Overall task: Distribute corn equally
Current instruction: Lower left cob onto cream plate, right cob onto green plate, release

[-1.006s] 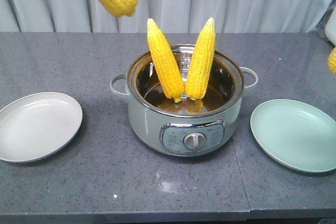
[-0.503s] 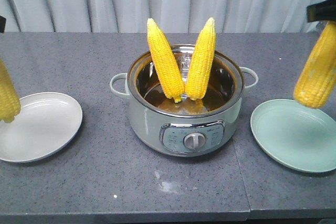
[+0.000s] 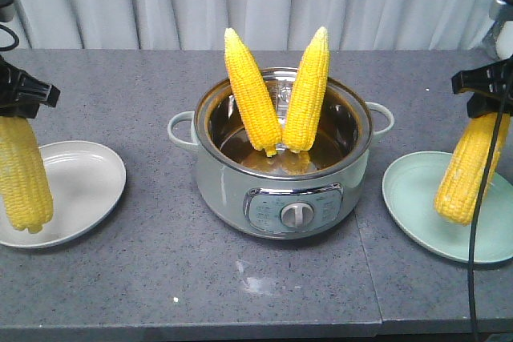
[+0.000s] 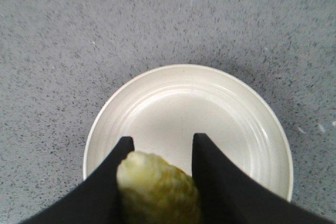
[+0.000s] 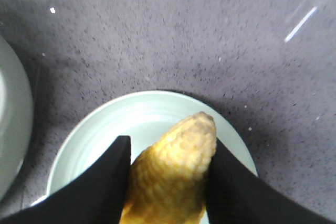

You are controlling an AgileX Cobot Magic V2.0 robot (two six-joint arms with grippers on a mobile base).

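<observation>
**A:** Lower than half a second ago, the left cob [image 3: 24, 174] and right cob [image 3: 469, 170] hang over their plates. Why upright?

**B:** On the table [image 3: 160, 278], the electric pot [image 3: 280, 190] holds two more cobs [image 3: 250, 94] leaning on its rim, so lifting by the tip suits them. The white plate [image 3: 80, 174] and the green plate [image 3: 425, 198] each get one, I'd judge, for an even share. The left hand [image 4: 160, 142] and right hand [image 5: 168, 145] are each clamped on a cob's tip. I can't tell if either cob touches its plate.
</observation>
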